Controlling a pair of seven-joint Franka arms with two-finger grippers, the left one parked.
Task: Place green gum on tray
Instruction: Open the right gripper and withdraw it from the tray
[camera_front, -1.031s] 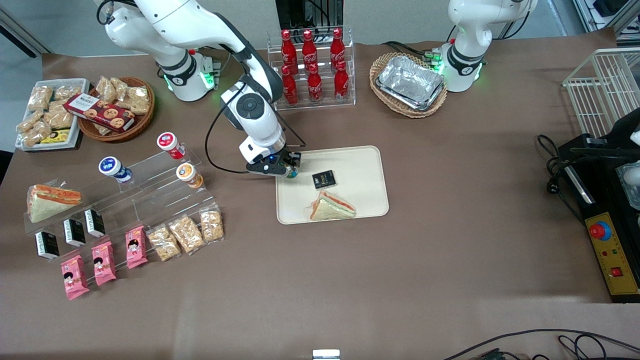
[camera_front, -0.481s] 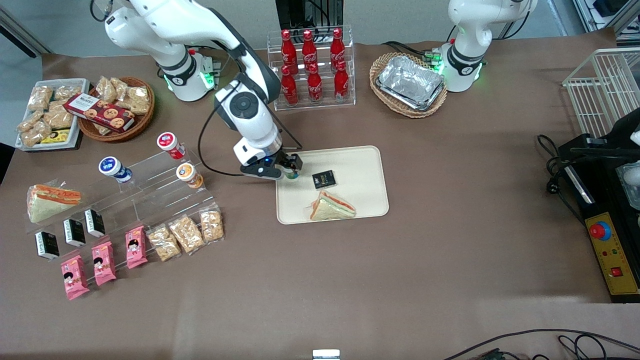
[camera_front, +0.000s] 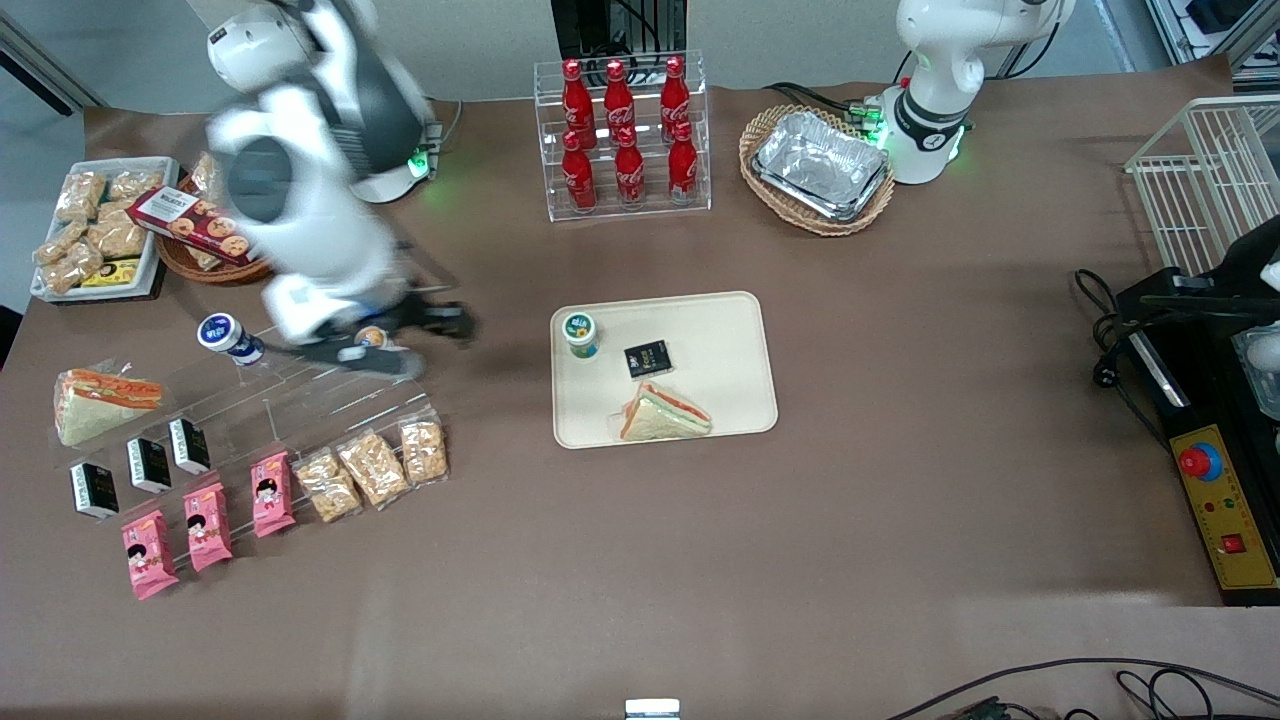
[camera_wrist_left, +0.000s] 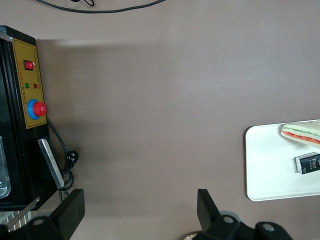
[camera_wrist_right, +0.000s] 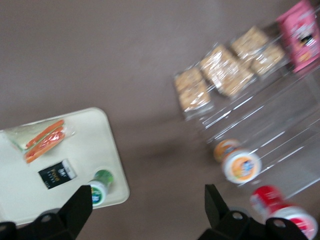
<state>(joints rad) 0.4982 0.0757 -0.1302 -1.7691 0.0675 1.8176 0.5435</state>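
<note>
The green gum (camera_front: 580, 333) stands upright on the cream tray (camera_front: 720, 400), in the tray's corner nearest the working arm and farther from the front camera. It also shows in the right wrist view (camera_wrist_right: 100, 187), on the tray (camera_wrist_right: 95, 145). My right gripper (camera_front: 445, 322) is open and empty. It hangs blurred above the table between the tray and the clear acrylic stand, well apart from the gum. In the right wrist view the gripper (camera_wrist_right: 147, 210) has its fingers wide apart over bare brown table.
A sandwich (camera_front: 663, 412) and a black packet (camera_front: 648, 358) lie on the tray. The acrylic stand (camera_front: 300, 400) holds an orange-lidded canister (camera_wrist_right: 241, 166), a red-lidded one (camera_wrist_right: 290, 212), a blue-lidded one (camera_front: 225, 335) and snack packs. A cola bottle rack (camera_front: 622, 130) stands farther from the camera.
The gripper has let go of the green gum, which now stands alone on the tray. The arm has swung quickly away from the tray toward the acrylic stand.
</note>
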